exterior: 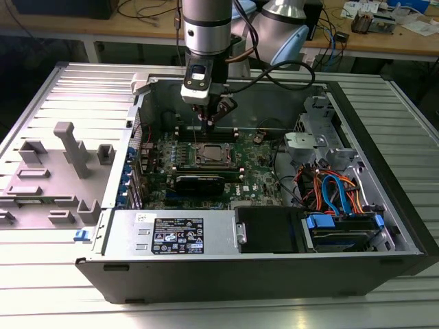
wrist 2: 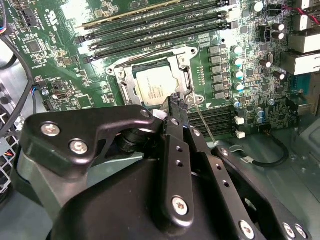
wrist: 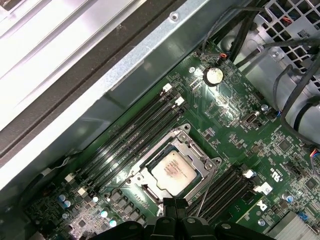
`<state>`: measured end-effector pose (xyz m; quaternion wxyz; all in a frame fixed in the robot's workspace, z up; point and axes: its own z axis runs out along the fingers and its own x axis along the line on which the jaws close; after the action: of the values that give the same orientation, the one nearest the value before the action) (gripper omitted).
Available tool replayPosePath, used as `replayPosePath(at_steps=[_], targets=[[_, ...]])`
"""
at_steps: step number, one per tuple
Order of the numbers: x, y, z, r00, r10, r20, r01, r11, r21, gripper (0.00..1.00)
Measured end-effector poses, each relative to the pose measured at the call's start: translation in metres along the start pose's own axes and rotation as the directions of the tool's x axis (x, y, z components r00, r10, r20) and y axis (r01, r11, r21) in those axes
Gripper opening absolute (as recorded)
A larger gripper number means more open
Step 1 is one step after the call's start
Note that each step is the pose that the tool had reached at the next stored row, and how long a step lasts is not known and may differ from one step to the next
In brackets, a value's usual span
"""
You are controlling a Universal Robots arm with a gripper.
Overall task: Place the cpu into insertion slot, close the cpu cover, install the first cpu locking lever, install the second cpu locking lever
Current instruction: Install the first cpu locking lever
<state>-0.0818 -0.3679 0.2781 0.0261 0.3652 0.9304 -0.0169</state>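
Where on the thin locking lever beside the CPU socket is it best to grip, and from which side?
Probably near the free end of the locking lever, coming from above and closing across it: it is a thin bare rod slanting away from the cpu cover.

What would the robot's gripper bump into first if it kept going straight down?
The gripper would probably hit the edge of the metal cover around the chip first. The thin lever is right beside it, and depth is unclear, so it might catch that instead.

Bright, even light; glare on the table (exterior: 343,317), case (exterior: 240,286) interior shadowed.
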Motion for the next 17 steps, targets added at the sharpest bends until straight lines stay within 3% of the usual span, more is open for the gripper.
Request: replayPosePath(at_steps=[2,6,17], targets=[[0.0000,0.0000,0.0001,1.0000,-0.005,0.0000,0.005,1.0000,-0.0003,0.11],[0.0002,-0.0002,0.0002,0.9982,-0.059,0.0013,0.059,0.9982,-0.0031,0.11],[0.0007,-0.0006,0.0002,0.9956,-0.094,0.0027,0.094,0.9956,-0.0040,0.11]])
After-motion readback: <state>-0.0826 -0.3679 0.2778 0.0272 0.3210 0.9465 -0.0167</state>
